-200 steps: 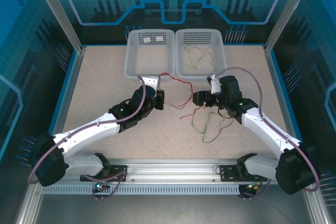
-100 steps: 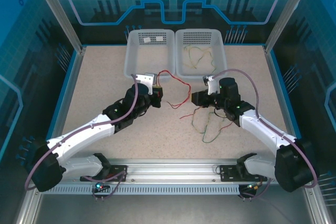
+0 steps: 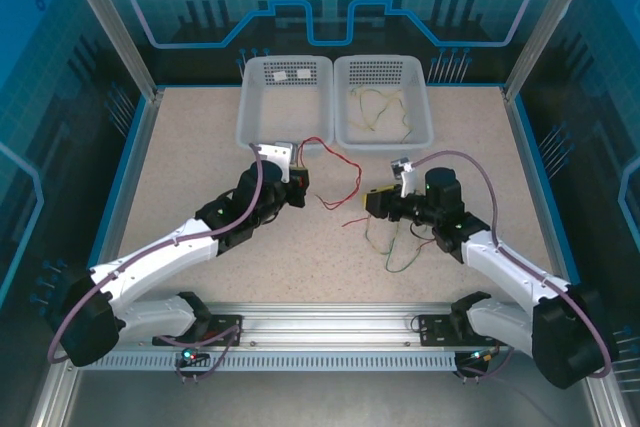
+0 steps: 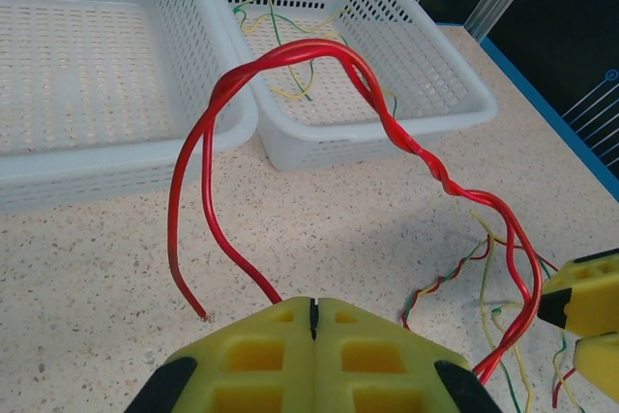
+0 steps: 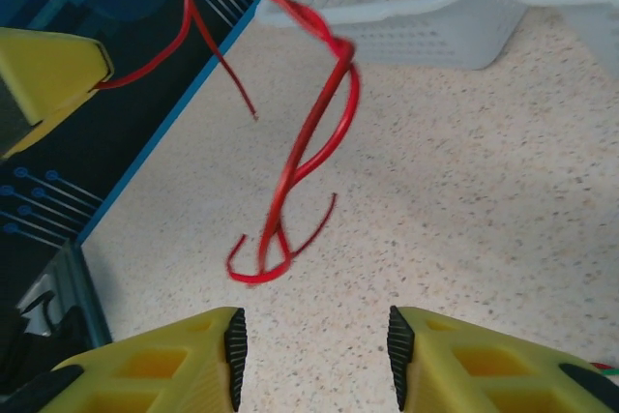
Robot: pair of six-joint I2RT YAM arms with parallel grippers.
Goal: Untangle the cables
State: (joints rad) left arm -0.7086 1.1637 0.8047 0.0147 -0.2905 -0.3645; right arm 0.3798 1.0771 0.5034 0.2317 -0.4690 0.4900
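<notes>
Left gripper point(image 4: 314, 324) sits bottom centre of the left wrist view. Its yellow fingers point(image 4: 261, 355) are pressed together, clamped on the red cable point(image 4: 290, 50). The red cable rises from the fingers, arches over toward the baskets, then comes down on the right as a twisted pair. One loose red end hangs above the speckled desk point(image 3: 200, 167), at lower left of the wrist frame.

In the top view the left gripper point(image 3: 300, 179) is centre frame, just below the left basket point(image 3: 250, 117). The red line runs right from it and curves down toward the right gripper point(image 3: 372, 205).

Right gripper point(image 5: 314, 347): fingers point(image 5: 164, 365) spread apart with nothing between them. The red twist point(image 5: 319, 132) hangs in front of them, ending in a small loop at centre frame. Cannot tell whether that loop touches the desk. A yellow finger of the left gripper shows at the upper left of the right wrist view, with red wire coming out of it.

The tangle point(image 3: 398, 243) of green, pale yellow and red wires lies on the desk just below the right gripper, centre-right of the top frame. In the left wrist view its strands show at lower right, beside the right gripper's yellow fingertips.

The right basket point(image 3: 345, 132), upper centre of the top view, holds more pale yellow and green wires point(image 3: 375, 107). The left basket has two small white pieces at its far end.
</notes>
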